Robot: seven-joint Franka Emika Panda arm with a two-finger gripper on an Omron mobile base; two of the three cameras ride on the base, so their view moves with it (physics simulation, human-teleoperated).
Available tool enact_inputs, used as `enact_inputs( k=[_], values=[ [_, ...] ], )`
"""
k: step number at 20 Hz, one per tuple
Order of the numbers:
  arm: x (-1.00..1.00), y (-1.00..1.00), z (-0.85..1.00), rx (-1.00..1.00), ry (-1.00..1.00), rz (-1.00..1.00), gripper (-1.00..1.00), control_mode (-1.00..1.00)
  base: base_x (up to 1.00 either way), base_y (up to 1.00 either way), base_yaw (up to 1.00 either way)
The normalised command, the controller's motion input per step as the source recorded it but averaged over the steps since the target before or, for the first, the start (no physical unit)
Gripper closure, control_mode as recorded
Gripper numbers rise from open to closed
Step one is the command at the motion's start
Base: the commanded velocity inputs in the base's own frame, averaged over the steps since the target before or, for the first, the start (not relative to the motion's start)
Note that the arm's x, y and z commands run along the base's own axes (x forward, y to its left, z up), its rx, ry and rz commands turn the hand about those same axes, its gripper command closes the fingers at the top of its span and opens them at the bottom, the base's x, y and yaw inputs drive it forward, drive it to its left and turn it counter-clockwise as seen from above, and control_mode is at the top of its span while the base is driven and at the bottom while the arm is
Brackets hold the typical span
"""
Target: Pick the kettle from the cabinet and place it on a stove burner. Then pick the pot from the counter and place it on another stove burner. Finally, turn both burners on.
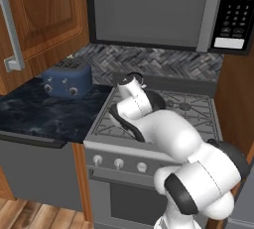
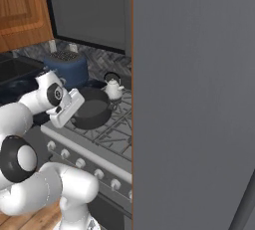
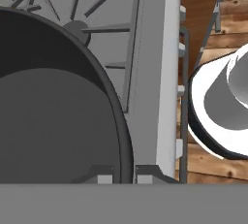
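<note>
From the left, one blue toaster (image 1: 67, 78) sits on the dark worktop (image 1: 39, 114) beside the range (image 1: 149, 124), three knobs (image 1: 119, 163) showing.

From the right, one pot (image 2: 90, 108) and one kettle (image 2: 113, 88) occupy separate burners.

Along the hand, the gripper (image 3: 117, 178) pinches the pot's rim, tips on either side of it.

Stove (image 2: 107, 137): pot (image 2: 89, 112), kettle (image 2: 113, 88). Counter (image 1: 44, 111): toaster (image 1: 67, 78).

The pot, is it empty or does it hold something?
Empty. The pot on the stove shows a bare dark inside; the kettle stands apart behind it.
</note>
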Motion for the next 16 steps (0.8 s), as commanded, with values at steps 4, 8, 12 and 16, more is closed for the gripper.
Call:
enact_inputs(
  k=[4,8,12,16],
  values=[
    [0.23,0.12,-0.11,0.01,0.00,0.04,1.00,-1.00,0.00,0.00,0.00],
    [0.23,0.06,-0.09,0.02,0.00,0.04,1.00,-1.00,0.00,0.00,0.00],
    [0.20,0.02,-0.12,0.03,0.00,0.04,1.00,-1.00,0.00,0.00,0.00],
    [0.18,0.02,-0.15,0.03,0.00,0.04,1.00,-1.00,0.00,0.00,0.00]
  ],
)
